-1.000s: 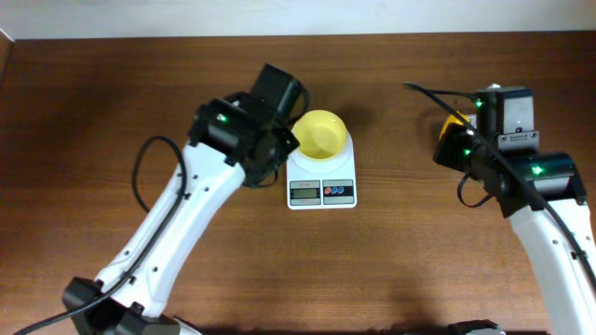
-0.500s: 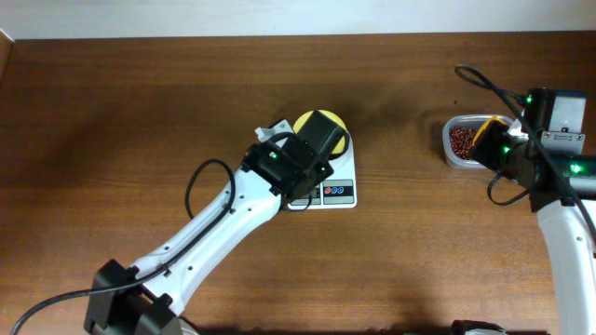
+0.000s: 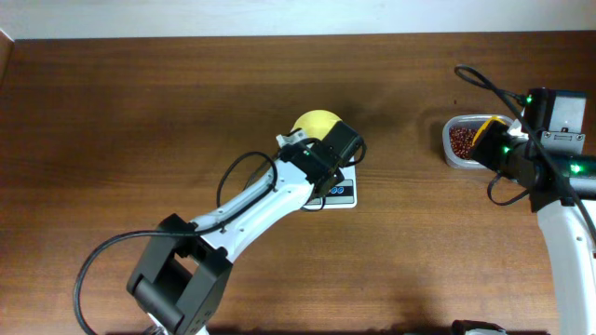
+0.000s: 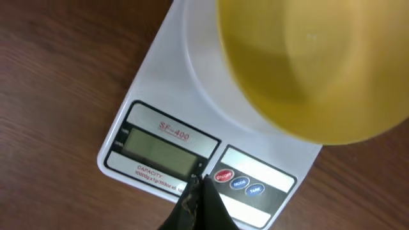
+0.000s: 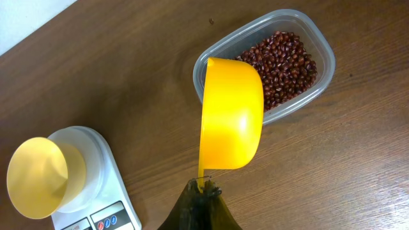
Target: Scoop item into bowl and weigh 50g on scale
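The pale yellow bowl [image 3: 313,124] sits empty on the white scale [image 3: 341,194]; both also show in the left wrist view, bowl [image 4: 307,64] above scale [image 4: 172,83]. My left gripper [image 4: 203,180] is shut and empty, its tip at the scale's front strip beside the red button [image 4: 223,175]. The display [image 4: 156,145] is blank. My right gripper [image 5: 203,186] is shut on the handle of a yellow scoop [image 5: 230,115], held over the near edge of the clear tub [image 5: 323,48] of red-brown beans [image 5: 281,57]. The tub shows at the right in the overhead view [image 3: 456,140].
The right wrist view also shows the scale [image 5: 96,191] and bowl [image 5: 38,176] at the lower left. A pale wall strip runs along the table's far edge [image 3: 279,19]. Bare brown wood [image 3: 112,121] lies around the objects.
My left arm has swung right across the scale, from beside the bowl to the scale's front strip. My right arm pulled right, uncovering the tub, then stayed still.
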Motion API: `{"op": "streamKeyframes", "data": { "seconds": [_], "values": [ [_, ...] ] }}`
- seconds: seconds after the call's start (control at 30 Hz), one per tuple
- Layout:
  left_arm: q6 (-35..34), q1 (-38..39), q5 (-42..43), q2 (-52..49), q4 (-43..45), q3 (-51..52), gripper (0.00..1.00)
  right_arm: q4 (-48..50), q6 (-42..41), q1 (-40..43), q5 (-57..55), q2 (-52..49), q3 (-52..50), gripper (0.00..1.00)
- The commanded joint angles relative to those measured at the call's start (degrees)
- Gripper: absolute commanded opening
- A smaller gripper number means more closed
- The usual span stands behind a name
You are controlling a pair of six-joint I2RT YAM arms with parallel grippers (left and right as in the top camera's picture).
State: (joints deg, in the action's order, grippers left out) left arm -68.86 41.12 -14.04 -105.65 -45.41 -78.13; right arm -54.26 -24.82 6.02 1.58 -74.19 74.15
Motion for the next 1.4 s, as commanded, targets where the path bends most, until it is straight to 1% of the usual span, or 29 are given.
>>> {"op": "streamKeyframes", "data": {
  "seconds": [0.0, 0.1, 0.23, 0.37, 0.73, 0.8, 0.9, 1.37],
  "values": [
    [-0.8, 2.8, -5.5, -0.8, 1.1, 0.4, 0.00, -0.1, 0.6, 0.5, 0.3, -0.5, 1.2, 0.04],
    [-2.8, 5.8, -10.8, -0.9, 1.5, 0.4, 0.00, -0.2, 0.6, 0.5, 0.3, -1.2, 1.2, 0.04],
    [-4.1, 8.5, -14.6, -1.7, 1.9, 0.4, 0.00, -0.3, 0.6, 0.5, 0.3, -1.2, 1.2, 0.04],
    [-4.1, 8.5, -14.5, -1.8, 1.9, 0.4, 0.00, -0.2, 0.6, 0.5, 0.3, -1.2, 1.2, 0.04],
    [-5.1, 8.5, -14.3, -6.9, 2.9, 0.4, 0.00, -0.2, 0.6, 0.5, 0.3, -1.2, 1.2, 0.04],
    [-5.1, 8.5, -14.1, -7.0, 3.0, 0.4, 0.00, -0.2, 0.6, 0.5, 0.3, -1.2, 1.2, 0.04],
    [-5.1, 8.5, -10.8, -7.0, 3.2, 0.4, 0.00, -0.2, 0.6, 0.5, 0.3, -1.2, 1.2, 0.04],
    [-5.3, 8.5, -10.8, -8.7, 4.3, 0.4, 0.00, -0.4, 0.6, 0.5, 0.3, -1.2, 1.2, 0.04]
  ]
}}
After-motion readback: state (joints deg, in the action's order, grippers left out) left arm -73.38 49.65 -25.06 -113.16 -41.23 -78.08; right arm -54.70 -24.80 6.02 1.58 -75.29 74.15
